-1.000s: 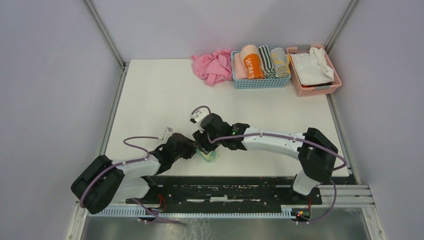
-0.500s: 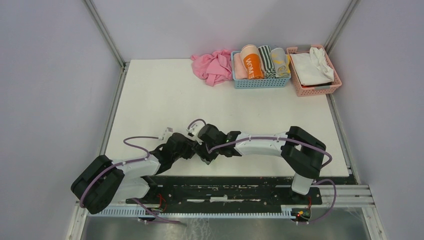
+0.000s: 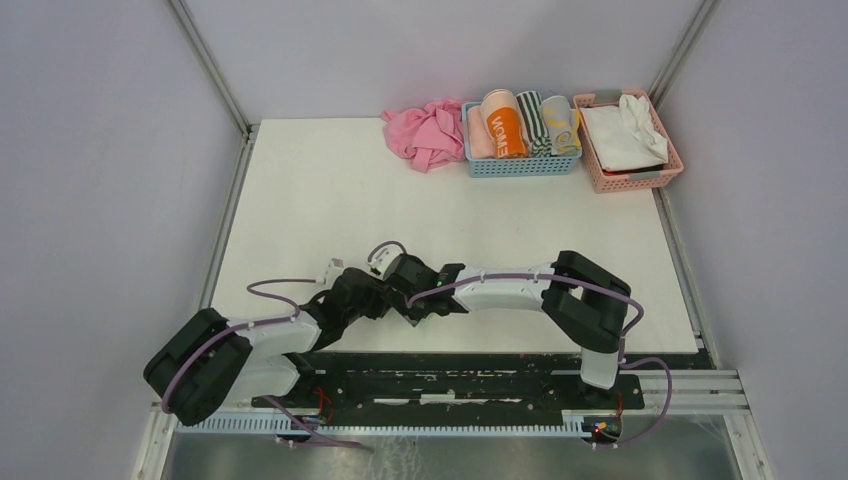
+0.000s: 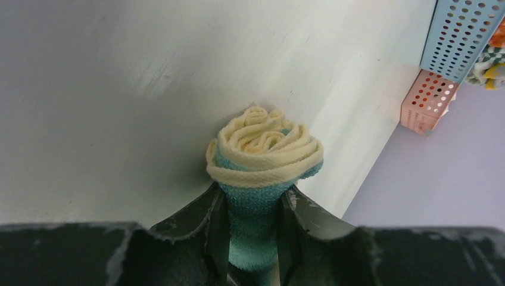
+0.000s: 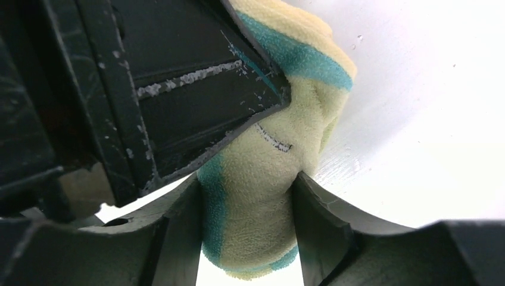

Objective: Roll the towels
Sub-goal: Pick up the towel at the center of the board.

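The pale yellow and teal towel [image 4: 264, 149] is a tight roll, its spiral end facing the left wrist camera. My left gripper [image 4: 253, 205] is shut on the roll's teal part. My right gripper [image 5: 245, 202] is shut on the same towel [image 5: 262, 179] from the other side, with the left gripper's dark finger [image 5: 196, 101] right beside it. From above, both grippers [image 3: 380, 298] [image 3: 408, 302] meet near the table's front edge and hide the roll. A rolled grey towel with yellow marks [image 3: 562, 125] lies in the blue basket [image 3: 520, 167].
The blue basket at the back holds several rolled towels. A pink basket [image 3: 668, 175] with white cloth [image 3: 625, 135] stands to its right. A crumpled pink cloth [image 3: 425, 135] lies to its left. The white table [image 3: 330, 200] ends just in front of the grippers.
The right arm has lowered its gripper at the roll beside the left gripper. The towel, visible from above before, is now covered.
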Controlling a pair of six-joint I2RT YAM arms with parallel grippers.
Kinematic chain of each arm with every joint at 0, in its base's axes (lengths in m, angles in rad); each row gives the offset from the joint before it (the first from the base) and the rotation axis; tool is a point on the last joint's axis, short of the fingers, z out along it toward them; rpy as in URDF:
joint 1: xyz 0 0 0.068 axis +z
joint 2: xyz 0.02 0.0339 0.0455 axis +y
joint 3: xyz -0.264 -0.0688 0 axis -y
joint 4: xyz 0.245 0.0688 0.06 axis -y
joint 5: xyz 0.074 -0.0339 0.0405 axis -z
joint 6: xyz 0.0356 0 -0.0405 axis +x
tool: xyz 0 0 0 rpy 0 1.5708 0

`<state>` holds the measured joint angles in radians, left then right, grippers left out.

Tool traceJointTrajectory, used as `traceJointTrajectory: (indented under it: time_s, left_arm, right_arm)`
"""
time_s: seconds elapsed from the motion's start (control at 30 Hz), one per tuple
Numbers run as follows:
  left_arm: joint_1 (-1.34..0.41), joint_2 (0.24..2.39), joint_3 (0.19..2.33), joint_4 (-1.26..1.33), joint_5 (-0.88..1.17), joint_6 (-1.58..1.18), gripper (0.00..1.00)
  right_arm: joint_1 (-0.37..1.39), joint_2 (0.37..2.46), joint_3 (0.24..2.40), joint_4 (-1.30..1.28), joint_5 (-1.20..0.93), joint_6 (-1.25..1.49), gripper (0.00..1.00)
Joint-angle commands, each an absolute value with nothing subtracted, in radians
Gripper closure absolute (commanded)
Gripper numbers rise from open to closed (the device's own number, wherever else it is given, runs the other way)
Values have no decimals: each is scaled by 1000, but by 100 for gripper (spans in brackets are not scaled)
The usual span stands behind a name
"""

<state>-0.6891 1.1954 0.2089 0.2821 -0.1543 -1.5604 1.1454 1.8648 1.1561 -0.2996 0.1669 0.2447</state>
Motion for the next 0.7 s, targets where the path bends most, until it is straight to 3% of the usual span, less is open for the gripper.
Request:
traceJointTrajectory:
  time_s: [0.0, 0.2, 0.37, 0.43, 0.67]
  left_arm:
    - [-691, 1251, 177, 292, -127, -1597, 73]
    - [-653, 1338, 166, 412, -40, -1589, 70]
    - [-553, 1362, 209, 433, 48, -1502, 55]
    - [-491, 1371, 250, 417, 94, -1456, 49]
    - [-272, 1391, 453, 236, 202, -1281, 35]
  right_arm:
    - [1149, 1949, 1161, -405, 185, 268, 44]
    - [1153, 1954, 1181, -450, 260, 239, 63]
    - [1151, 1903, 1202, -495, 344, 187, 80]
    - [1149, 1880, 1222, -516, 386, 153, 99]
    - [1081, 1829, 1353, -630, 545, 58, 100]
